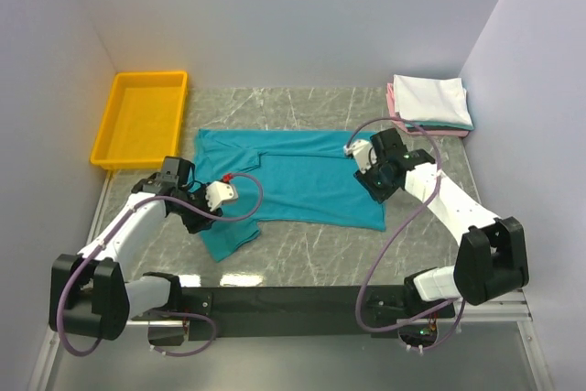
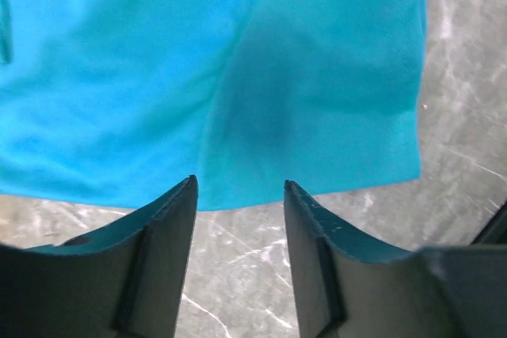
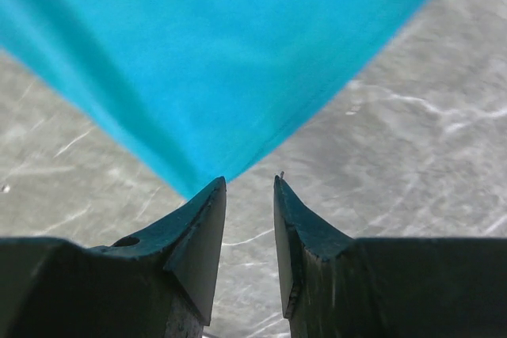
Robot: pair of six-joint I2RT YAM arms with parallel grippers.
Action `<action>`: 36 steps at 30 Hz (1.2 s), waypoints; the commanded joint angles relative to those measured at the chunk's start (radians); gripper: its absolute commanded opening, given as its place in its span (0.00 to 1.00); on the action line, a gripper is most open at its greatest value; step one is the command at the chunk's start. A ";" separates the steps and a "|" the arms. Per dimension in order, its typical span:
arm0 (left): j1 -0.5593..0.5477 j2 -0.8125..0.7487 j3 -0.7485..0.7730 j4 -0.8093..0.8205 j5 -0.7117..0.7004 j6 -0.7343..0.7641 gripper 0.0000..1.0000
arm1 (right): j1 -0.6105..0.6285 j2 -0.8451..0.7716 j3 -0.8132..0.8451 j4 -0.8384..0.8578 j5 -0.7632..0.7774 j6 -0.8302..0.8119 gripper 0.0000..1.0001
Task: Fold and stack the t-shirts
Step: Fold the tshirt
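A plain teal t-shirt lies across the middle of the table with its far side folded over. My left gripper is at its near left part. In the left wrist view the gripper is open and empty, with the shirt's edge just beyond the fingertips. My right gripper is at the shirt's right edge. In the right wrist view the gripper is open by a narrow gap and holds nothing, with a corner of the shirt just ahead of the left fingertip. A stack of folded t-shirts, white on top of teal and pink, lies at the back right.
A yellow plastic bin stands at the back left, with nothing showing in it. The table is grey marble, with walls close on the left, back and right. A black bar runs along the near edge between the arm bases.
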 commanded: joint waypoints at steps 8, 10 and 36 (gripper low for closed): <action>0.004 0.047 -0.016 0.013 0.017 0.017 0.52 | 0.155 0.009 -0.185 0.054 0.075 -0.036 0.41; 0.006 0.058 -0.019 0.030 0.007 -0.002 0.51 | 0.167 0.023 -0.199 0.075 0.092 -0.033 0.42; 0.070 0.132 -0.052 0.081 -0.015 0.030 0.46 | 0.187 0.012 -0.290 0.109 0.123 -0.038 0.44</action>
